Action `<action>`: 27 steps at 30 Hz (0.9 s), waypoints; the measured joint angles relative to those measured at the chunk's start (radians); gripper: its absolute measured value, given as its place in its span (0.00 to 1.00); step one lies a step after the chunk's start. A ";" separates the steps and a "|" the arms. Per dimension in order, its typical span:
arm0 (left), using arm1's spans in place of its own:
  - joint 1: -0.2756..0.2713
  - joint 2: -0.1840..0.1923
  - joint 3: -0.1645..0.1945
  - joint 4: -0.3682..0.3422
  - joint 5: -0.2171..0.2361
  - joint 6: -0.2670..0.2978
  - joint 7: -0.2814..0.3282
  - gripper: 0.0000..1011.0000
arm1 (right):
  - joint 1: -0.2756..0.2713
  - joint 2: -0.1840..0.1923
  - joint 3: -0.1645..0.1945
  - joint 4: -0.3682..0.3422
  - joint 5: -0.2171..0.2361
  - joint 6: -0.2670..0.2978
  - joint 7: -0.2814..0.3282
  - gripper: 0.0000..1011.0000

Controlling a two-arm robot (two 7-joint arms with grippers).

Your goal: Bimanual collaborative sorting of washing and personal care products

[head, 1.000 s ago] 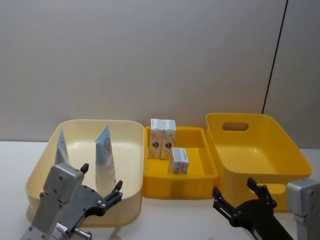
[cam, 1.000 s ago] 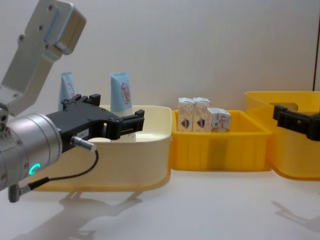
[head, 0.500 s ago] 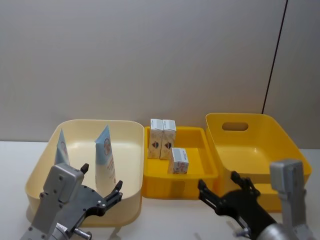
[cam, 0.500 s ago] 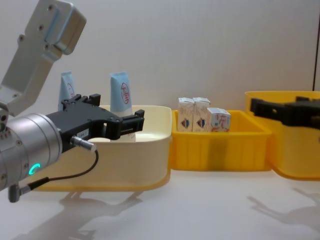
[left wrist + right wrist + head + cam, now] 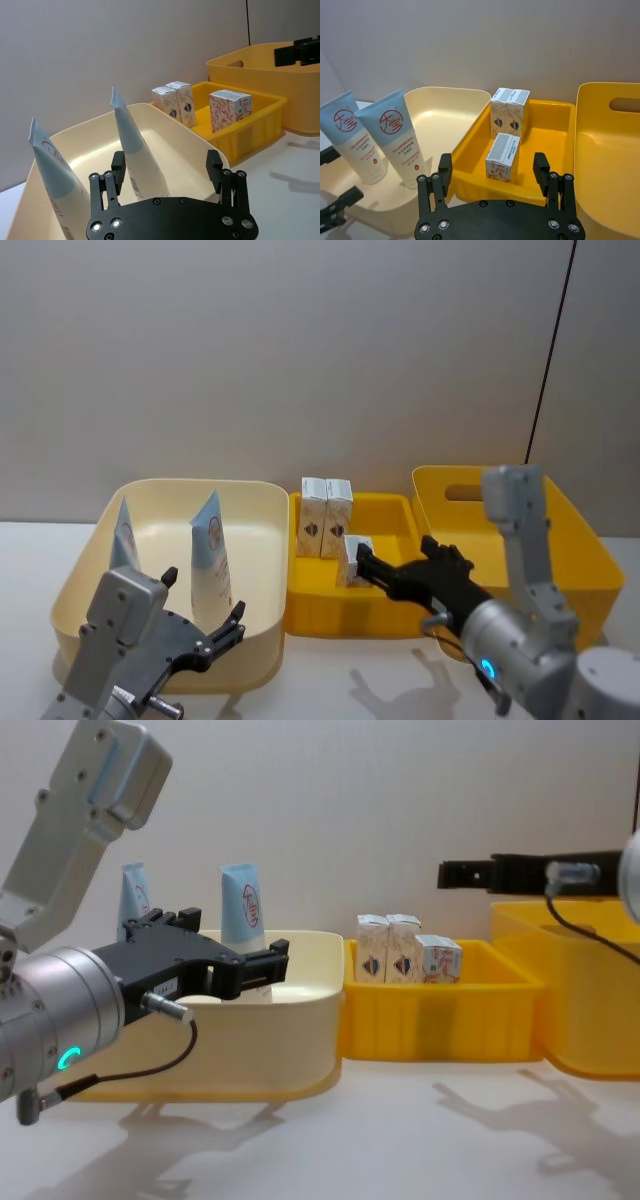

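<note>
Table (image 5: pixel 400 1140) carries cream tub (image 5: pixel 260 1040), yellow tray (image 5: pixel 440 1020), yellow bin (image 5: pixel 590 1020).

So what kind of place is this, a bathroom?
Probably a robot test lab: a bare grey wall, squeeze tubes in a cream tub, cartons in a yellow tray, the right tool over that tray, the left tool near the tub.

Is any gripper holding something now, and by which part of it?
Nothing is held. The left gripper is open before the tubes; the right gripper is open above the tray.
</note>
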 joint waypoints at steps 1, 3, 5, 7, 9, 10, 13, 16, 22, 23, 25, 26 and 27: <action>0.000 0.000 0.000 0.000 0.000 0.000 0.000 0.99 | 0.010 -0.005 -0.001 0.005 -0.001 0.017 -0.008 0.99; 0.000 0.000 0.000 0.000 0.000 0.000 0.000 0.99 | 0.039 -0.021 -0.006 0.022 -0.005 0.047 -0.025 0.99; 0.000 0.000 0.000 0.000 0.000 0.000 0.000 0.99 | 0.071 -0.037 -0.012 0.041 -0.013 0.082 -0.049 0.99; 0.000 0.000 0.000 0.000 0.000 0.000 0.000 0.99 | 0.090 -0.048 -0.015 0.054 -0.020 0.107 -0.065 0.99; 0.000 0.000 0.000 0.000 0.000 0.000 0.000 0.99 | 0.120 -0.065 -0.018 0.075 -0.028 0.136 -0.085 0.99; 0.000 0.000 0.000 0.000 0.000 0.000 0.000 0.99 | 0.129 -0.070 -0.018 0.081 -0.031 0.146 -0.091 0.99; 0.000 0.000 0.000 0.000 0.000 0.000 0.000 0.99 | 0.165 -0.091 -0.018 0.110 -0.037 0.188 -0.115 0.99; 0.000 0.000 0.000 0.000 0.000 0.000 0.000 0.99 | 0.196 -0.111 -0.014 0.137 -0.039 0.231 -0.135 0.99; 0.000 0.000 0.000 0.000 0.000 0.000 0.000 0.99 | 0.255 -0.148 -0.001 0.200 -0.039 0.296 -0.162 0.99; 0.000 0.000 0.000 0.000 0.000 0.000 0.000 0.99 | 0.269 -0.156 0.002 0.218 -0.039 0.309 -0.167 0.99; 0.000 0.000 0.000 0.000 0.000 0.000 0.000 0.99 | 0.291 -0.170 0.008 0.247 -0.038 0.330 -0.176 0.99; 0.000 0.000 0.000 0.000 0.000 0.000 0.000 0.99 | 0.296 -0.174 0.009 0.256 -0.038 0.334 -0.178 0.99; 0.000 0.000 0.000 0.000 0.000 0.000 0.000 0.99 | 0.302 -0.178 0.011 0.265 -0.038 0.338 -0.179 0.99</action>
